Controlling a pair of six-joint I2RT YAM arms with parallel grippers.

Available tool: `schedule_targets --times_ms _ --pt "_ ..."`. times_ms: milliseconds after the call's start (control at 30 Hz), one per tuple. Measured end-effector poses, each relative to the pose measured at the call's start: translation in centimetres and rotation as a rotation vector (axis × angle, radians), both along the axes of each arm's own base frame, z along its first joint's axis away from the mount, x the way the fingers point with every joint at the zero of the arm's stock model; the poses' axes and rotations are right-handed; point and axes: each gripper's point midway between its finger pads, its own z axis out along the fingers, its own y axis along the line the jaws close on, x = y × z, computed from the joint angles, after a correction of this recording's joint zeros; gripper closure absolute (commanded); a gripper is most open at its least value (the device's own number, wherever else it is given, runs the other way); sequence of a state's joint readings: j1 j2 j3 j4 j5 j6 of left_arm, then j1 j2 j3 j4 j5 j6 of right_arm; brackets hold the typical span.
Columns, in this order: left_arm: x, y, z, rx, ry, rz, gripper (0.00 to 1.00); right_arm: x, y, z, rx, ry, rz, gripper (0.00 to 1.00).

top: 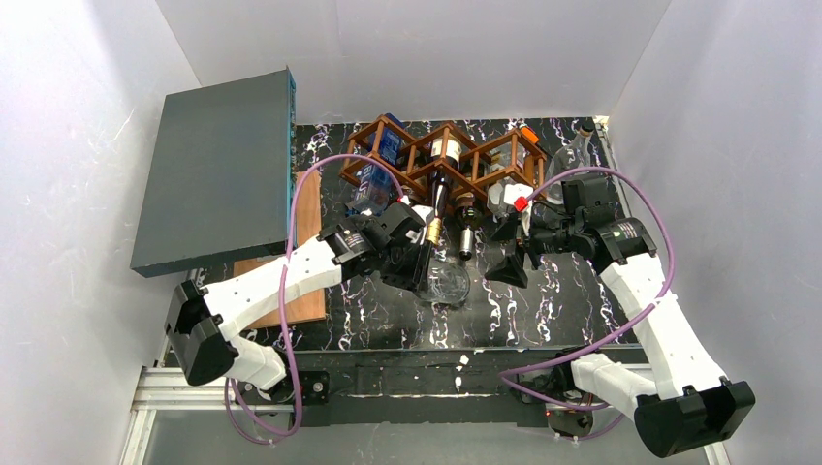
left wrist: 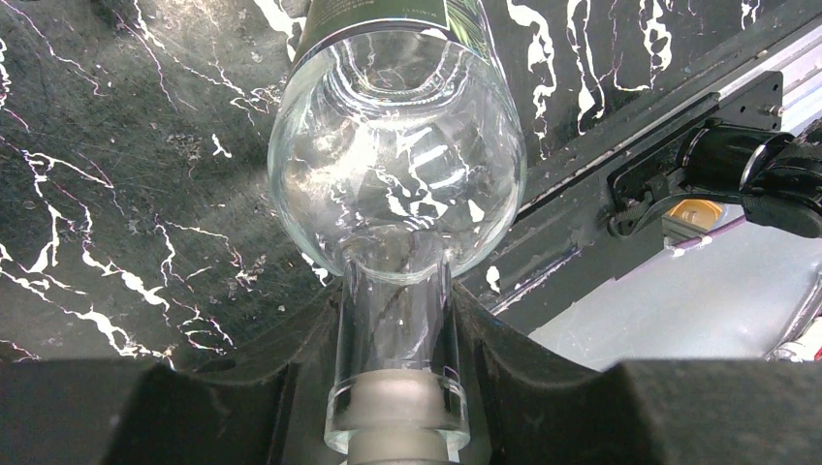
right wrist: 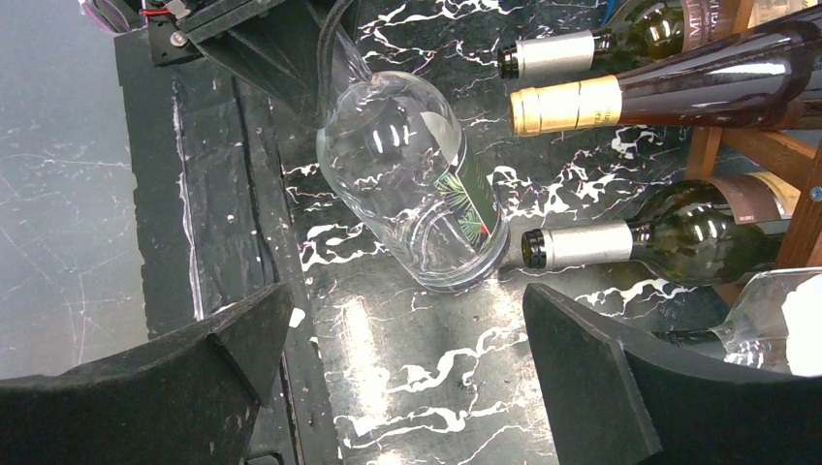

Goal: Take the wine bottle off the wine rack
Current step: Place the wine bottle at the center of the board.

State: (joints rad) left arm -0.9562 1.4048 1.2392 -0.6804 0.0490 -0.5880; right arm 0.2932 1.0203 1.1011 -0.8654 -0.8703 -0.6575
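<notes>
The wine bottle (left wrist: 397,165), clear glass with a green label, was already out of the wine rack (top: 456,160) and over the black table (top: 543,310), between the rack and the near edge. My left gripper (left wrist: 393,334) was pinching it by the neck. Its long axis ran straight away from those jaws, with the base pointing down and to the right, slightly toward the rack. I could not tell whether the base touched the tabletop.

My right gripper (right wrist: 407,329) hovered with jaws spread wide and nothing between them. The bottle's body lay just ahead of it, so the left arm was the one in charge.

By my count there was one held bottle and one rack. In the rack were two silver-capped bottles (right wrist: 582,245), one gold-capped bottle (right wrist: 567,105), one clear bottle (right wrist: 775,320) at the right end, and blue bottles (top: 373,184) at the left end, whose number I could not settle.
</notes>
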Motion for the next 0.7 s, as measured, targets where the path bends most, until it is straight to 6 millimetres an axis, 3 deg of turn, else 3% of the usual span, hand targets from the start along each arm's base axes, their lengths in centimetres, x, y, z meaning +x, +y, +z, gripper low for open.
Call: schedule_targets --times_ms 167,700 --pt "0.3 -0.3 0.0 -0.005 0.003 0.003 0.87 0.0 0.0 0.1 0.006 0.001 0.002 0.02" --pt "1.0 -1.7 0.4 0.040 0.051 -0.041 0.60 0.1 0.4 -0.3 0.015 0.007 0.037 0.02"
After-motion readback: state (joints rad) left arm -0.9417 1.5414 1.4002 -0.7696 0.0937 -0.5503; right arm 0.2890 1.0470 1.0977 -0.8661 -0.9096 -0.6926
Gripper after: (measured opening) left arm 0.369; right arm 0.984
